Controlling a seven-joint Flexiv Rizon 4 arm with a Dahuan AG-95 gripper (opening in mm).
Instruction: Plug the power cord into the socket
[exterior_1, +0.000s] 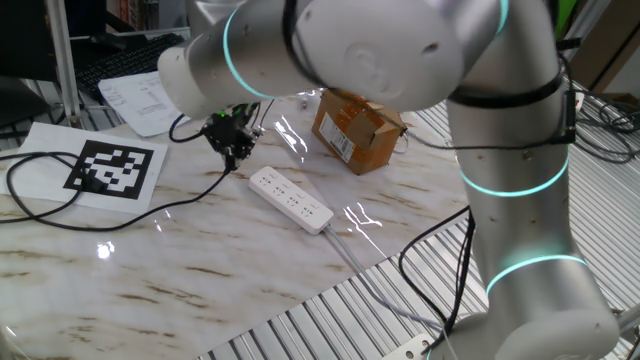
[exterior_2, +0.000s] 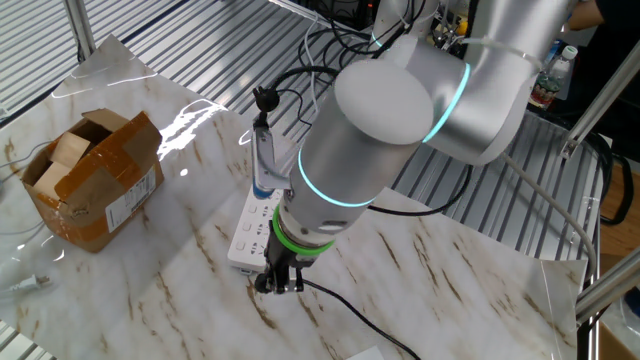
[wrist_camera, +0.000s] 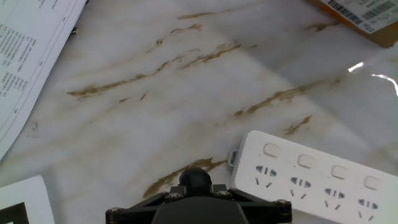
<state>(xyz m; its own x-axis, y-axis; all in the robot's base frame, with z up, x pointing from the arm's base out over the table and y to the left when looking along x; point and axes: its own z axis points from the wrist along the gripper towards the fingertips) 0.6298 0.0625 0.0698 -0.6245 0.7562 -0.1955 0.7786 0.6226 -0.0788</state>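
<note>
The socket (exterior_1: 290, 200) is a long white power strip lying on the marble table, with its grey-white lead running toward the table's near edge. My gripper (exterior_1: 235, 140) hangs just off the strip's end, a little above the table, shut on the small round black plug (wrist_camera: 196, 179) of the power cord. The thin black cord (exterior_1: 60, 215) trails away from the plug across the table. In the hand view the socket (wrist_camera: 317, 180) lies to the right of the plug, its end outlets showing. In the other fixed view my gripper (exterior_2: 278, 280) is beside the socket (exterior_2: 250, 225).
A brown cardboard box (exterior_1: 358, 128) stands behind the strip. A printed marker sheet (exterior_1: 110, 168) and loose papers (exterior_1: 140, 100) lie at the left. The table ends at a ribbed metal surface (exterior_1: 330, 320).
</note>
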